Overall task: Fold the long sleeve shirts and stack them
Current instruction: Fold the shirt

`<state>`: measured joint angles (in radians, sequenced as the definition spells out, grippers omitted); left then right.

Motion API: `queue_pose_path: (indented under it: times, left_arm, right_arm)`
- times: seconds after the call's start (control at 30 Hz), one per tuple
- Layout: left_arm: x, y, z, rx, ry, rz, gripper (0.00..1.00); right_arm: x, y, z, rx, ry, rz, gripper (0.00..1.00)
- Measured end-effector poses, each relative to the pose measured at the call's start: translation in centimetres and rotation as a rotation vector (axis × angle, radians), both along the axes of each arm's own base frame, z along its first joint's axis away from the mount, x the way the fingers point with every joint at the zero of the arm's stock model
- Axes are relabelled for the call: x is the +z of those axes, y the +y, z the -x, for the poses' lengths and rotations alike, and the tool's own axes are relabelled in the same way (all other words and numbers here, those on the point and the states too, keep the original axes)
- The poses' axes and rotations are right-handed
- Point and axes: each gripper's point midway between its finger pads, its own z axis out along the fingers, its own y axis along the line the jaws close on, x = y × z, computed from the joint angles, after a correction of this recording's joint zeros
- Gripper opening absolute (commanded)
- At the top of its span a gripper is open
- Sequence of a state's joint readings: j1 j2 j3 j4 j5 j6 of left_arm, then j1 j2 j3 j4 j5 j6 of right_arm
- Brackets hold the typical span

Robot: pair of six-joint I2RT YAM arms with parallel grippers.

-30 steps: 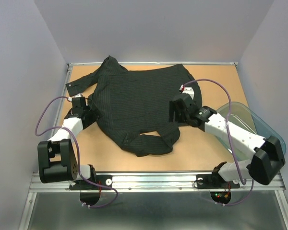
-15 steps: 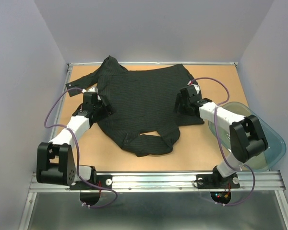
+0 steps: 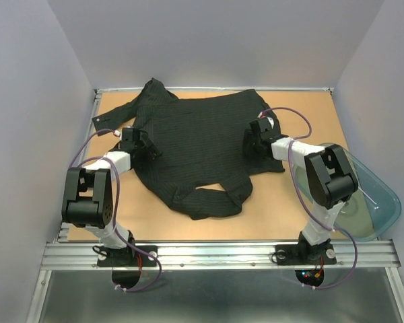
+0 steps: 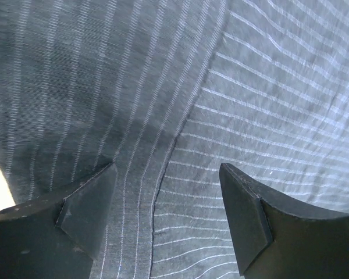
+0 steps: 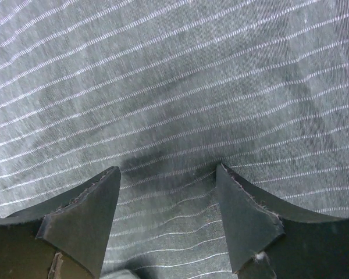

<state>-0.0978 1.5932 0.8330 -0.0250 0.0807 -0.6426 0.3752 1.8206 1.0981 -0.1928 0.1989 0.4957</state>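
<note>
Beneath the left gripper (image 4: 166,174) and the right gripper (image 5: 168,168) the black pinstriped shirt (image 3: 195,151) is lying spread; both are gaping wide, clasping nothing.

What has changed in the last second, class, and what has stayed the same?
The left arm and right arm both reached farther from their bases, onto the shirt. Their jaws are open; nothing is gripped. The shirt lies as before.
</note>
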Motion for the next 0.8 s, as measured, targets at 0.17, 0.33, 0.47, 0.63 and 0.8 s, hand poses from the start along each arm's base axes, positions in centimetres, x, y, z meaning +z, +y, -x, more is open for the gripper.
queue_pose_path:
  times: [0.17,0.33,0.47,0.63,0.8]
  left_arm:
    - [0.2,3.1,-0.7,0.107,-0.027,0.036,0.83]
    - [0.2,5.8,0.1,0.173,-0.015,0.007,0.84]
    - [2.0,6.7,1.6,0.180,-0.033,-0.049,0.84]
    - [5.8,7.5,3.2,0.207,-0.127,-0.092,0.84]
    - [5.9,7.4,5.9,0.243,-0.135,-0.071,0.80]
  right_arm:
    - [0.3,1.3,-1.8,0.036,-0.025,-0.027,0.73]
    - [0.6,2.5,-2.7,0.073,-0.034,-0.060,0.77]
    - [2.1,2.5,-2.6,0.067,-0.058,-0.079,0.87]
    - [7.8,1.2,-0.6,0.004,-0.170,-0.131,0.89]
    - [11.4,0.3,1.6,-0.086,-0.253,-0.241,0.89]
